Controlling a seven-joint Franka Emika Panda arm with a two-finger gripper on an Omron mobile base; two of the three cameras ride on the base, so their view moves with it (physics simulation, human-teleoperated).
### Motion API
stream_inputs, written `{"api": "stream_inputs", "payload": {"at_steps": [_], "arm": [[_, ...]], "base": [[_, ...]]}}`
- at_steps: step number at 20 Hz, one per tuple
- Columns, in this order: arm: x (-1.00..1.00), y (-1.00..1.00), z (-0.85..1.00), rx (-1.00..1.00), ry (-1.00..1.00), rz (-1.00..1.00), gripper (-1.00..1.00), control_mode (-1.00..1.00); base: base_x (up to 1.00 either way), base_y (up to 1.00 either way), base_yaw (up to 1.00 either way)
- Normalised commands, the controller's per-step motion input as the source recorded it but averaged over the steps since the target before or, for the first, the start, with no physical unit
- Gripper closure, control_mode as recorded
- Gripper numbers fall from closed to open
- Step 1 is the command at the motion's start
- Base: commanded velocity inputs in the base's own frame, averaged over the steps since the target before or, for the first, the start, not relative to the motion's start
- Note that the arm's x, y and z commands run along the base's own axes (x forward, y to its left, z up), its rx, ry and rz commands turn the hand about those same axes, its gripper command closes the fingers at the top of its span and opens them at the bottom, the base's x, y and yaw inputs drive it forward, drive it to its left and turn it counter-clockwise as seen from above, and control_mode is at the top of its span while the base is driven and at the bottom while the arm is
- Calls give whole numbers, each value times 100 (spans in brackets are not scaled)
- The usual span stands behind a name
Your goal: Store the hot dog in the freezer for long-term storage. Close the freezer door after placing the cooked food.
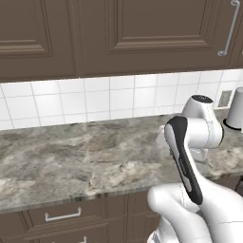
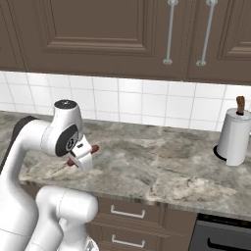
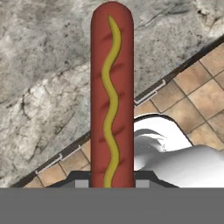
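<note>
No readable text, label, brand, number or sign appears on any surface in these views.

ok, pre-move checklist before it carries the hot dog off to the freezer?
1. Hot dog in the gripper: ok, it runs straight up from between the fingertips in the hand view.
2. Hot dog lifted off the counter: ok, marble and floor tiles lie well below it.
3. Grip centred: cannot tell, most of the sausage sticks out past the fingertips.
4. Paper towel roll away from the arm: ok, far right.
5. Freezer in sight and its door open: cannot tell.
</note>
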Motion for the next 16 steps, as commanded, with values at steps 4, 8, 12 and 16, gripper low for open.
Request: {"api": "stream_inputs", "payload": {"at_steps": [4, 8, 12, 16], "arm": [[-18, 0, 0, 0, 0, 0, 100, -100], [0, 0, 0, 0, 0, 0, 100, 100], [0, 0, 0, 0, 0, 0, 100, 100], [0, 0, 0, 0, 0, 0, 100, 100]], "base": [[0, 0, 0], [-89, 0, 0], [-74, 14, 14], [-61, 10, 60]]}}
